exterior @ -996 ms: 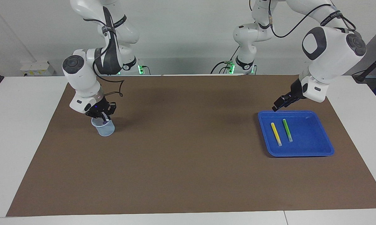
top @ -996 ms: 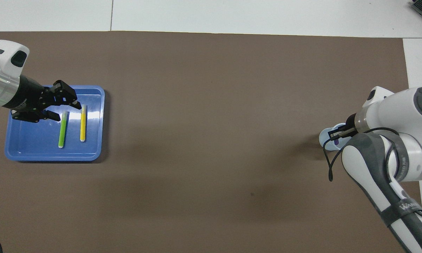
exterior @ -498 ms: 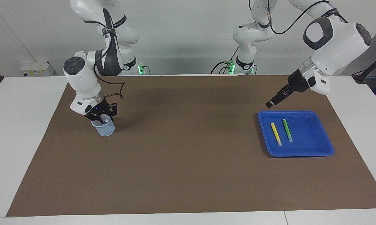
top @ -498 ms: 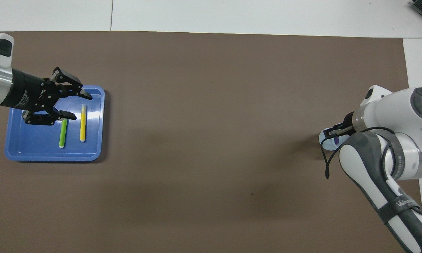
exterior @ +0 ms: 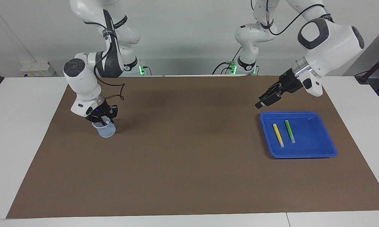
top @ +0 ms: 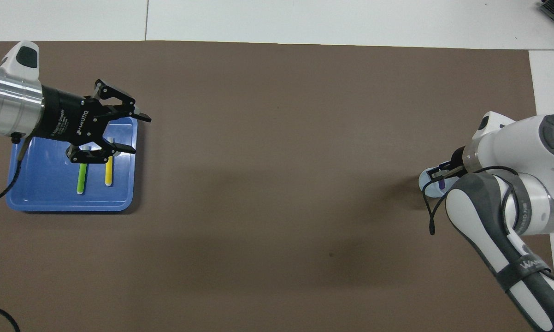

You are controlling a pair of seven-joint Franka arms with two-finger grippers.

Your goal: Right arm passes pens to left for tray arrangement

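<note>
The blue tray (exterior: pixel 329 150) (top: pixel 37 203) lies at the left arm's end of the table. In it, side by side, lie a yellow pen (exterior: pixel 278 135) (top: pixel 108 176) and a green pen (exterior: pixel 289 131) (top: pixel 80 182). My left gripper (exterior: pixel 263 102) (top: pixel 138 134) hangs open and empty over the tray's edge that is toward the right arm's end. My right gripper (exterior: pixel 102 119) (top: pixel 443 177) reaches down into a small pale blue cup (exterior: pixel 107 131) (top: pixel 425 183). A purple pen (top: pixel 442 185) stands in that cup, right at the gripper.
A brown mat (exterior: pixel 189 157) covers most of the white table. The cup stands on it at the right arm's end, and the mat between cup and tray is bare. A cable (top: pixel 431 216) loops from the right wrist.
The left gripper has risen from the tray and swung toward the right arm's end, staying open. The right gripper has stayed at the cup, shifting only slightly.
</note>
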